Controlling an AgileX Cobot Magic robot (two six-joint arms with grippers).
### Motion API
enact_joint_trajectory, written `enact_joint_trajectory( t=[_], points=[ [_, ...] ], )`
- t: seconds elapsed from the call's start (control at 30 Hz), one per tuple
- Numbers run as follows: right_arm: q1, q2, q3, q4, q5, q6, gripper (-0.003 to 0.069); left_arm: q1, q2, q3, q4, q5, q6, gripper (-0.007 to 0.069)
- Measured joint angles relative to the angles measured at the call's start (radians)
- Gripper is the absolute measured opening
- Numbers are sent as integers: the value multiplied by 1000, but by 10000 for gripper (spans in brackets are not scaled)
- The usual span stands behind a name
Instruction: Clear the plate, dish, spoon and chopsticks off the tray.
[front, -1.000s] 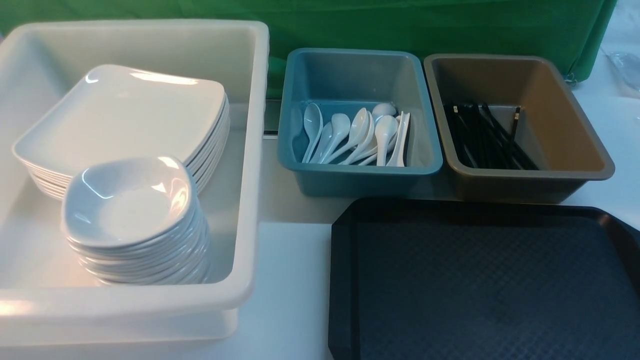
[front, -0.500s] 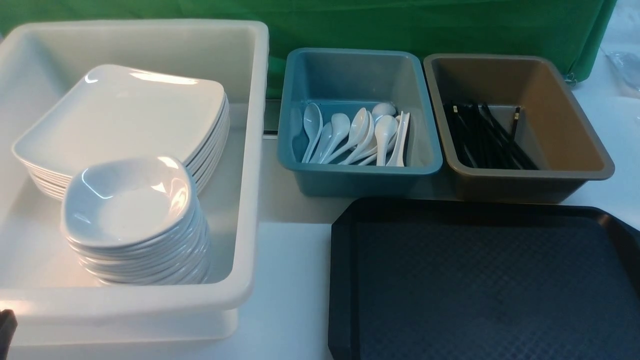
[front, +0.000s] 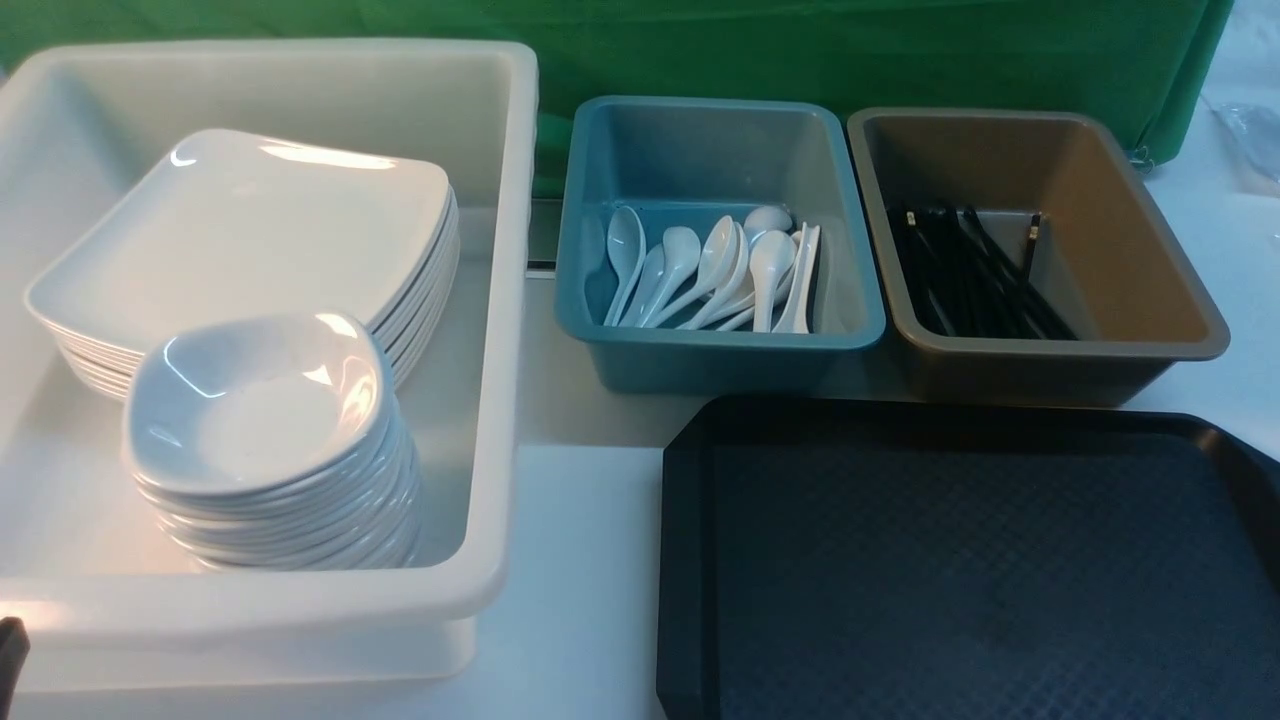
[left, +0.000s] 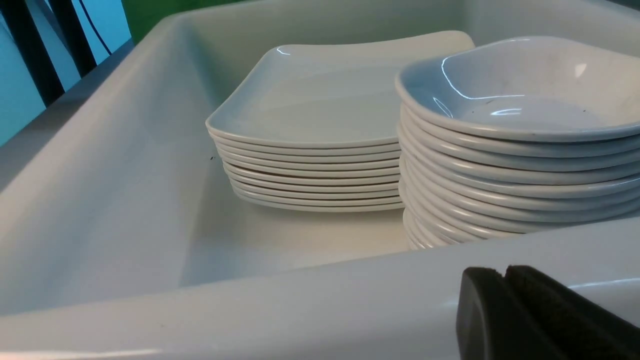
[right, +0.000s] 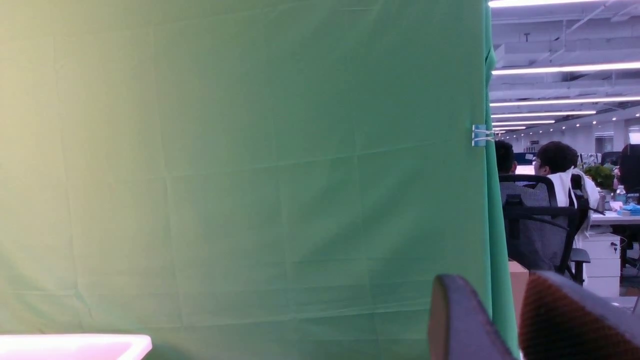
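The left end effector (left: 505, 300) is clenched with nothing between its black pads, just outside the white bin's rim (left: 300, 295). Beyond that rim stand glossy plates (left: 320, 100) and deeper dishes (left: 520, 95), stacked. The right end effector (right: 500, 320) is slightly parted, facing a green cloth (right: 240, 165). Only the front view shows the black textured tray (front: 960, 570), spoons (front: 720, 270) in a blue tub (front: 720, 350) and chopsticks (front: 970, 270) in a brown tub (front: 1060, 355).

Tray (front: 690, 560) cut off at bottom and right edges.
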Motion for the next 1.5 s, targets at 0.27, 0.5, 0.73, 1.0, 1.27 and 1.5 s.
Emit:
enact_joint_trajectory(
  t=[0.27,0.5,0.73,1.0,1.27,1.5],
  points=[
    [0,0,0,-9,0,-10,235,0,0,0,3,0,1,16],
    [-2,3,8,-92,187,-130,235,0,0,0,3,0,1,16],
    [-22,5,154,-194,244,-31,237,0,0,0,4,0,1,16],
    [-13,-6,406,-379,257,218,237,0,0,0,4,-1,1,16],
    [31,-6,509,-395,180,327,237,0,0,0,4,-4,1,17],
    [31,-7,509,-394,168,342,237,0,0,0,4,-4,1,17]
  ],
)
